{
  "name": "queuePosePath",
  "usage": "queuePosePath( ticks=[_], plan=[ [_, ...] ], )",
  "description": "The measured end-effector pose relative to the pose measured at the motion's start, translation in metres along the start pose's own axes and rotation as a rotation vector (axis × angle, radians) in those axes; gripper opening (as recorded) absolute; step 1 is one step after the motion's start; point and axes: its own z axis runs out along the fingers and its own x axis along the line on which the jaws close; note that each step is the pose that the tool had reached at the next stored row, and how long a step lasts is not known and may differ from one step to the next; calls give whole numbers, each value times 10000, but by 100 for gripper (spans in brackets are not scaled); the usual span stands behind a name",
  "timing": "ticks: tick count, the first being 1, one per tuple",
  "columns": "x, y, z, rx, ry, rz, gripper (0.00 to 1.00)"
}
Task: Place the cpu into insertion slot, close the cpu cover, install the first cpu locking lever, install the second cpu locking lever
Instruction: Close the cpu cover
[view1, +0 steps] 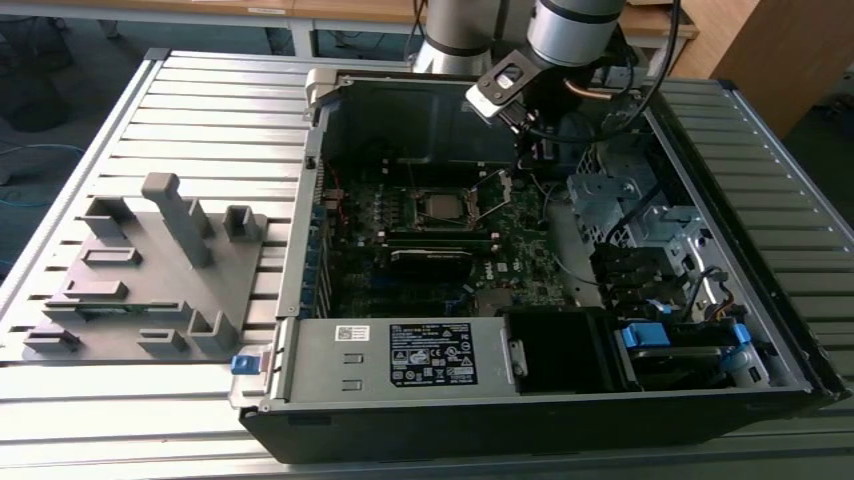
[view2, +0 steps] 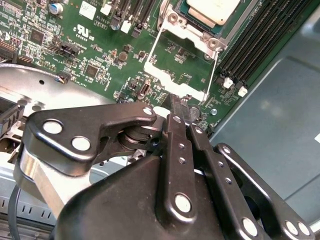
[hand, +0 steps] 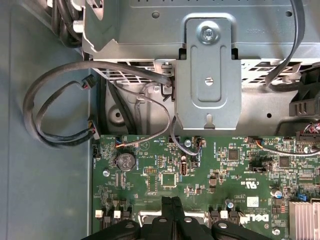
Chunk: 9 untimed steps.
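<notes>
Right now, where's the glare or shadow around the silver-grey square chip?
Second wrist view: the silver-grey square chip glares pale, the thin silver cover frame shines. Exterior view: the black computer case is shadowed at its far wall. First wrist view: the green circuit board is evenly lit.

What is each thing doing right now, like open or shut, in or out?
cpu: sitting in the insertion slot, top uncovered.
cpu cover: swung open, off the cpu.
hand: shut, its tip at the cpu cover's edge.
computer case: lying flat, side open.
</notes>
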Motion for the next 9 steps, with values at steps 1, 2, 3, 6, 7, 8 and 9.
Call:
queuePosePath(
  ticks=[1,2,3,6,7,8,9],
  plan=[
    [0,5,0,0,0,1,10],
    [0,6,0,0,-1,0,10],
    [0,6,0,0,-1,1,10],
    [0,7,0,0,-1,1,10],
    [0,8,0,0,-1,1,10],
    [0,12,1,0,0,-1,10],
    [0,18,1,0,0,0,10]
  ],
)
